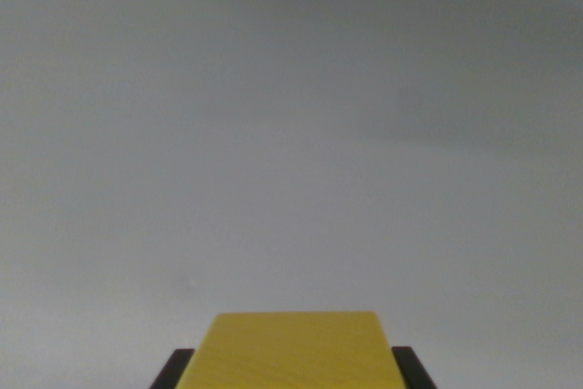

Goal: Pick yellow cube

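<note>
A yellow cube (pixel 293 351) fills the bottom centre of the wrist view, its flat top face towards the camera. Two dark fingertips (pixel 171 371) of my gripper (pixel 293 373) show at the cube's left and right sides, pressed close against it. The gripper looks shut on the cube. The lower part of the cube and most of both fingers are cut off by the bottom edge of the picture.
A plain, blurred grey surface (pixel 291 134) takes up the remainder of the view, with a faint darker band across the upper right.
</note>
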`<state>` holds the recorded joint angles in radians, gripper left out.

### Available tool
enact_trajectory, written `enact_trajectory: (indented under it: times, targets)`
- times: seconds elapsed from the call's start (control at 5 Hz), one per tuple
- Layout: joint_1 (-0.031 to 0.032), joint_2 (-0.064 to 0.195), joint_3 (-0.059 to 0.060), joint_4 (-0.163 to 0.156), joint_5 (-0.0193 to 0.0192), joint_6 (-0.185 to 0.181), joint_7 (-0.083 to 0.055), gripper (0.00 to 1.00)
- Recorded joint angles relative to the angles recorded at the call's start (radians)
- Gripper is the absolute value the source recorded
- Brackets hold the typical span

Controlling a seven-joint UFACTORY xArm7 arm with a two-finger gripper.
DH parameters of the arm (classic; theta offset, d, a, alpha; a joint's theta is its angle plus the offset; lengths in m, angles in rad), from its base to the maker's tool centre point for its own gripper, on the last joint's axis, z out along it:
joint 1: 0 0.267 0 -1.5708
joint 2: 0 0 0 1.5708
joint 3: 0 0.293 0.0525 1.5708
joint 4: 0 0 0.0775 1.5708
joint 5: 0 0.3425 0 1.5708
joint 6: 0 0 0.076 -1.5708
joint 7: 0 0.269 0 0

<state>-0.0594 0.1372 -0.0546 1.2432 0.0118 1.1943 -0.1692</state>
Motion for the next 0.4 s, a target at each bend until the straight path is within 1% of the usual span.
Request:
enact_trajectory:
  times: [0.2,0.4]
  targets:
    - [0.0,0.0,0.0,0.0,0.0,0.0,0.0,1.0]
    - [0.0004,-0.019,0.0,0.025,-0.0015,0.045,0.001,1.0]
